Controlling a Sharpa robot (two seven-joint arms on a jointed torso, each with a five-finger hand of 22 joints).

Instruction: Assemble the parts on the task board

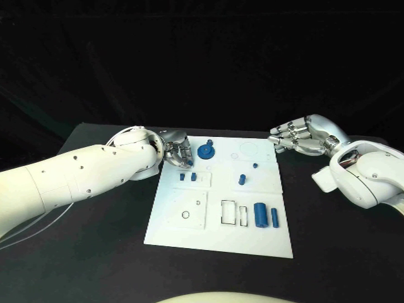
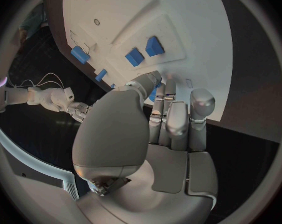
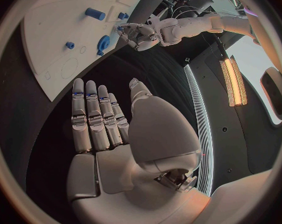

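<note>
Black table (image 1: 93,252) carries the white rectangular task board (image 1: 216,237), assembly seemingly barely begun: left hand (image 1: 177,153) touches, perhaps pinches, a round blue part (image 1: 206,151) beside loose blue pieces (image 1: 267,214), grip unclear, while right hand (image 1: 298,136) waits apart, empty.

task board (image 1: 218,237) matt white plastic; parts (image 1: 260,214) smooth blue plastic; hands (image 1: 300,137) glossy metal.

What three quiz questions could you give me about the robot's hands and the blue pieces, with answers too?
1. Which hand reaches onto the task board?
2. True or false: the right hand holds a blue piece.
3. What shape is the blue part beside the left hand: A round, B square?

Key:
1. The left hand; its fingers lie over the board's edge.
2. False; it is open, off the board.
3. A.
</note>
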